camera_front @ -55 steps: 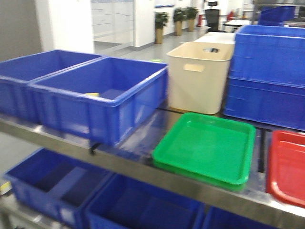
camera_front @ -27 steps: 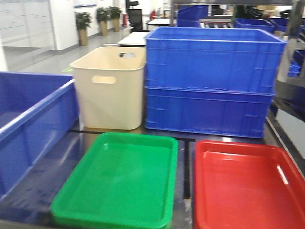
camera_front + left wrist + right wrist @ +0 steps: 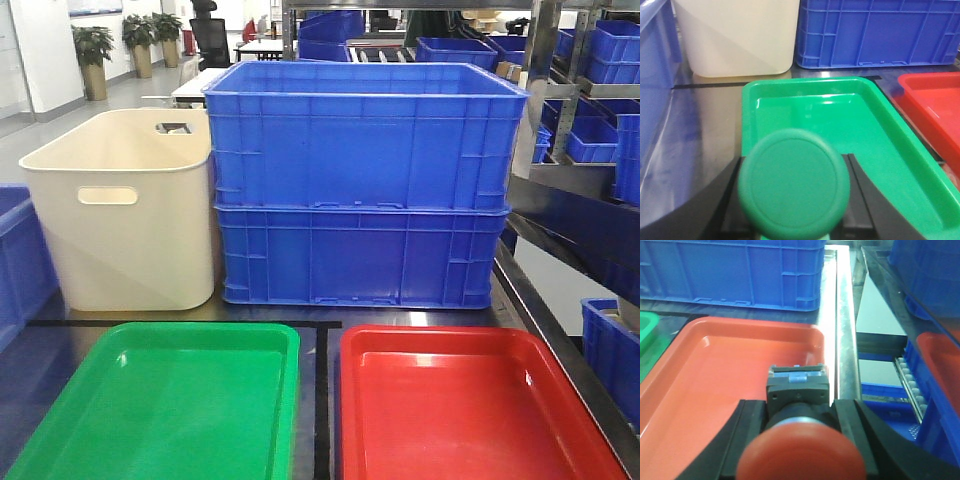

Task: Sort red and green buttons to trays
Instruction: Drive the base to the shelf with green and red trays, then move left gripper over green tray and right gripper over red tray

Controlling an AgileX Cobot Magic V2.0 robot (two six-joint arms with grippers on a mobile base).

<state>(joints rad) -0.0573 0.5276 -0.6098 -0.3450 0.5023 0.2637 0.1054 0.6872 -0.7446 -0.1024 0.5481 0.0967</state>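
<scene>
The left claw (image 3: 792, 200) is clamped on a green button (image 3: 794, 182), held over the near end of the green tray (image 3: 865, 130). The right claw (image 3: 800, 432) grips a red button (image 3: 799, 460) above the red tray (image 3: 730, 365). Beyond both trays stand a cream tub (image 3: 125, 215) and stacked blue crates (image 3: 365, 185).

broad black curved fingers (image 3: 700, 210) on both grippers

Potted plants (image 3: 93, 45) line a bright hall beside metal shelving (image 3: 545, 60).
</scene>
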